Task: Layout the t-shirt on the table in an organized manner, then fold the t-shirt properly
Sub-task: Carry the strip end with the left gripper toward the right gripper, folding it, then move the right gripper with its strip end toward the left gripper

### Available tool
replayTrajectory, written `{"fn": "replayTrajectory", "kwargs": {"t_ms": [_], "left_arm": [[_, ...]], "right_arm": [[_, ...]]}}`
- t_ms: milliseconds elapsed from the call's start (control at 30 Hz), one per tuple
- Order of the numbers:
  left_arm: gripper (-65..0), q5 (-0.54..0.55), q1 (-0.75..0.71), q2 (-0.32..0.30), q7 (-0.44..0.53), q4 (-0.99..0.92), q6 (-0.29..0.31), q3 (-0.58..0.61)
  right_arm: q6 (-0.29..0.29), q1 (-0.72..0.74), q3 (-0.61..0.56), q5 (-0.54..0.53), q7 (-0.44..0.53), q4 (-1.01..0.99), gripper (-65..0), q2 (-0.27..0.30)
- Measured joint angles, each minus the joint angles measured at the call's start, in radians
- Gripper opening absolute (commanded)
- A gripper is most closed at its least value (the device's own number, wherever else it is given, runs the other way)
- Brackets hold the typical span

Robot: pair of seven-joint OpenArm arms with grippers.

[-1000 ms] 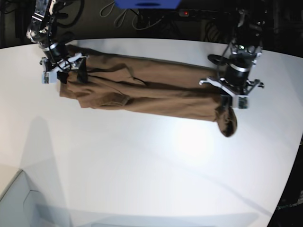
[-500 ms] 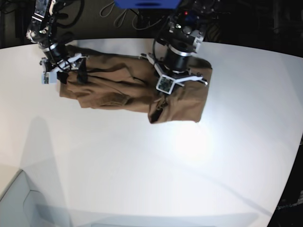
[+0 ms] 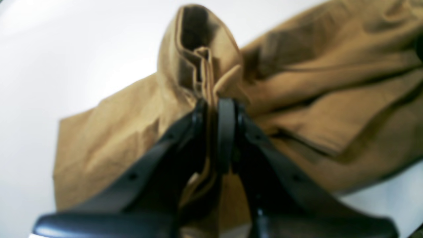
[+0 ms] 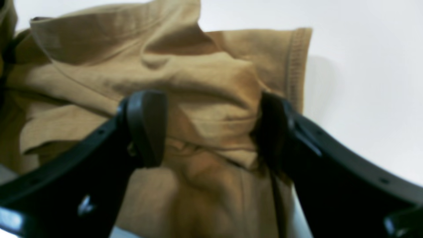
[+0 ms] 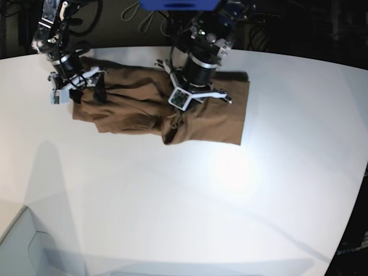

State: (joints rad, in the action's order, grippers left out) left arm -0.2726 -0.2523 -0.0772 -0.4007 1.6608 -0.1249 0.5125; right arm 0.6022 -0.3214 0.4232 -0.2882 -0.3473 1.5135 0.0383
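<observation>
The tan-brown t-shirt [image 5: 213,118] lies on the white table [image 5: 172,201] at the back, its right part doubled over to the left. My left gripper [image 5: 179,106] is above the shirt's middle, shut on a bunched fold of cloth that stands up between its fingertips [image 3: 226,109]. In the left wrist view the t-shirt [image 3: 99,138] spreads out under that gripper [image 3: 213,104]. My right gripper [image 5: 86,92] is at the shirt's left end, open. Its jaws [image 4: 211,129] straddle a wrinkled, hemmed part of the t-shirt [image 4: 198,76] without pinching it.
A blue object [image 5: 178,4] and cables sit beyond the table's curved far edge. A pale box corner [image 5: 23,247] shows at the lower left. Bare tabletop [image 4: 363,66] lies beside the shirt's hem.
My left gripper has carried the shirt's right end leftward across the body, so the long strip is now partly folded over. The right arm has stayed in place.
</observation>
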Motion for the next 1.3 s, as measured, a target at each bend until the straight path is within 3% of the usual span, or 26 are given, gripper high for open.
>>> {"fn": "replayTrajectory", "kwargs": {"t_ms": [200, 400, 500, 633, 733, 833, 967, 1300], "left_arm": [[-62.1, 0.0, 0.005, -0.006, 0.001, -0.004, 0.002, 0.0], [-39.0, 0.0, 0.001, -0.006, 0.0, -0.003, 0.002, 0.0], [-34.1, 0.004, -0.007, -0.008, 0.002, 0.021, 0.001, -0.003], [-31.9, 0.004, -0.019, -0.008, 0.005, 0.132, -0.003, -0.014], [-31.9, 0.003, -0.013, 0.002, 0.022, 0.166, 0.002, -0.097], [-31.9, -0.001, -0.01, 0.003, 0.014, 0.108, 0.0, -0.211], [-31.9, 0.003, -0.009, 0.0, 0.003, 0.017, 0.005, -0.322], [-31.9, 0.004, 0.02, 0.008, 0.014, -0.085, 0.006, -0.34]], "right_arm": [[0.0, 0.002, 0.0, 0.0, -0.002, 0.0, -21.8, 0.0], [0.0, 0.002, 0.0, 0.005, -0.011, 0.013, -21.5, -0.001], [-0.009, -0.003, -0.003, 0.025, -0.039, 0.056, -21.5, -0.005], [-0.015, -0.009, 0.002, 0.03, -0.046, 0.133, -21.4, -0.008], [-0.016, -0.003, 0.011, 0.026, -0.037, 0.176, -21.4, -0.023], [-0.016, -0.003, 0.067, 0.023, -0.042, 0.2, -21.4, -0.06], [-0.019, -0.004, 0.084, 0.028, -0.045, 0.205, -21.4, -0.069], [-0.02, 0.01, 0.094, 0.033, -0.049, 0.112, -21.4, -0.069]]}}
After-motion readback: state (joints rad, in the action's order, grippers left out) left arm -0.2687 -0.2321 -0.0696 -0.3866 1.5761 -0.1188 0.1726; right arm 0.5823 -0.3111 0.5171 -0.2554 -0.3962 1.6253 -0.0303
